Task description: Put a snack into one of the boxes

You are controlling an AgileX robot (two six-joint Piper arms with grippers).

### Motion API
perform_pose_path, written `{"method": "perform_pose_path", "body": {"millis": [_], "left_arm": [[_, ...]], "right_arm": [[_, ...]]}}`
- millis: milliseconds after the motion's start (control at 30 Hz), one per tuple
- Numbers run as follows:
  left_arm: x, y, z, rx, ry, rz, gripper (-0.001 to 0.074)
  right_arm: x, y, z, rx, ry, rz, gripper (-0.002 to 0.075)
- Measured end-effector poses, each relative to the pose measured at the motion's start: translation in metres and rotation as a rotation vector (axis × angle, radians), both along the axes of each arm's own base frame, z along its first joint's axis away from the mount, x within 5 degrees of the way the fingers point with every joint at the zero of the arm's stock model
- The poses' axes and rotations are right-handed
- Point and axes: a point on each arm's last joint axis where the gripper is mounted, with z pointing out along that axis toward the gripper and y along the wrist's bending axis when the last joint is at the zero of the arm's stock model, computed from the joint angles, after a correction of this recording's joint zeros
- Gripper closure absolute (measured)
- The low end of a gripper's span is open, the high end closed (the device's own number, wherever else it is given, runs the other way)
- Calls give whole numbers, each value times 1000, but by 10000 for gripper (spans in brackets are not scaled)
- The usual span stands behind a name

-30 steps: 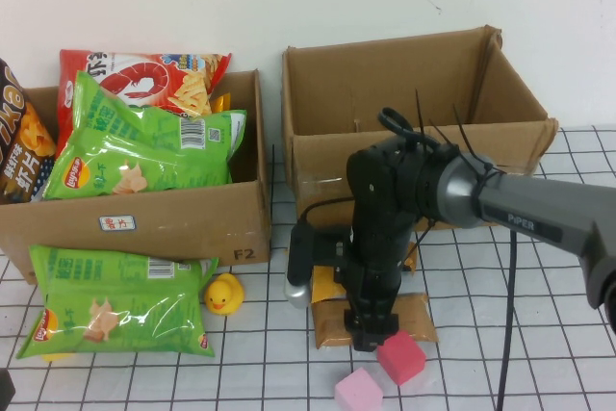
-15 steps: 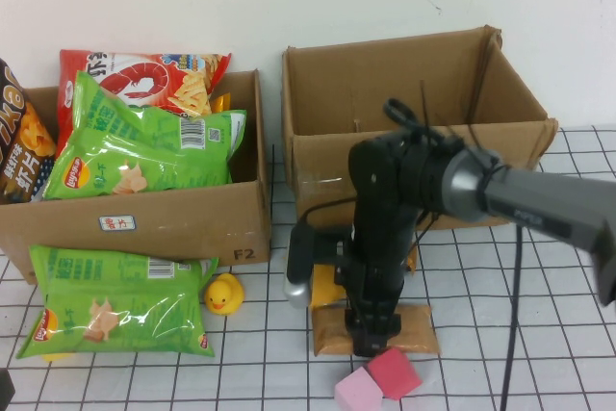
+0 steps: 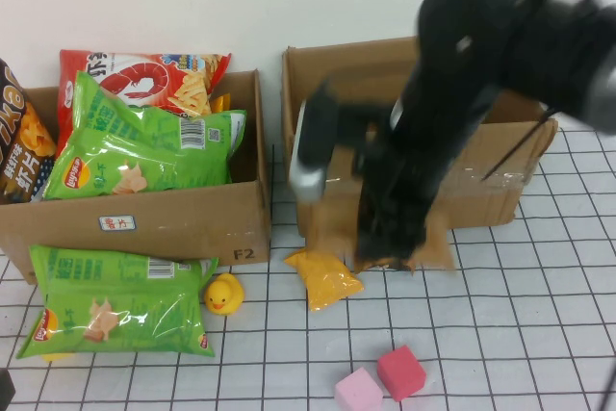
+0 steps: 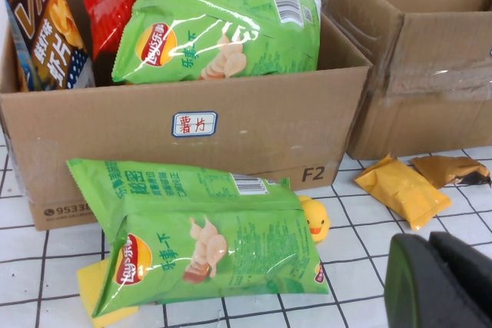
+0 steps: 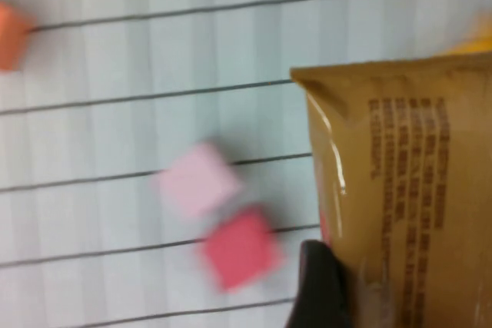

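Note:
My right gripper (image 3: 385,243) is shut on a brown snack packet (image 3: 430,249) and holds it above the table, just in front of the empty right cardboard box (image 3: 500,194). In the right wrist view the packet (image 5: 407,205) fills the right side, with one dark finger (image 5: 323,289) pressed against it. A yellow snack packet (image 3: 325,278) lies on the table below. My left gripper (image 4: 442,282) is shut and empty, high above the near left of the table. It faces a green chips bag (image 4: 200,240) lying in front of the left box (image 4: 254,124).
The left box (image 3: 144,223) is full of chips bags. A yellow rubber duck (image 3: 223,293) sits beside the green bag (image 3: 120,300). A pink cube (image 3: 358,392) and a red cube (image 3: 400,371) lie at the front of the table.
My right arm has lifted the brown packet off the table and up towards the front of the right box. The yellow packet is uncovered.

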Motion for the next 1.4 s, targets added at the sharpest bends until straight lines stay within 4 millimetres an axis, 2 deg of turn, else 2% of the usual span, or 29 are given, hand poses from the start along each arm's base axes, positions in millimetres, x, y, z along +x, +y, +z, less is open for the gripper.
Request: {"method": "perform_pose_path", "body": {"millis": [100, 167, 267, 400, 500, 633, 700, 800, 933, 1000, 1067, 1133, 1167, 1267, 1400], "left_arm": [[0, 0, 0, 0, 0, 0, 736], [0, 0, 0, 0, 1, -1, 736], [0, 0, 0, 1, 3, -2, 736], [0, 0, 0, 1, 5, -2, 736], [0, 0, -1, 1, 6, -3, 736], [0, 0, -1, 1, 7, -3, 736], [0, 0, -1, 1, 7, -3, 736], [0, 0, -1, 3, 8, -4, 736], [0, 0, -1, 5, 7, -5, 736], [0, 0, -1, 6, 8, -5, 736], [0, 0, -1, 6, 9, -6, 736], [0, 0, -1, 6, 9, -6, 736], [0, 0, -1, 6, 9, -6, 736], [0, 0, -1, 6, 9, -6, 736], [0, 0, -1, 6, 12, -7, 736]], "right_arm": [[7, -7, 27, 51, -202, -87, 262], [18, -9, 39, 95, -345, -173, 262], [40, -17, 49, 189, -499, -300, 262], [70, -36, 56, 354, -609, -476, 262], [96, -60, 50, 445, -636, -619, 262], [125, -87, 27, 498, -612, -753, 262], [134, -96, 14, 512, -581, -803, 254], [141, -102, 1, 522, -539, -852, 199], [137, -104, 7, 524, -519, -865, 195], [132, -106, 18, 530, -522, -866, 260], [121, -109, 38, 551, -524, -872, 409], [105, -113, 65, 590, -525, -880, 582], [96, -115, 80, 617, -522, -885, 633], [65, -122, 119, 695, -521, -889, 699], [15, -135, 149, 781, -546, -873, 721]]}}
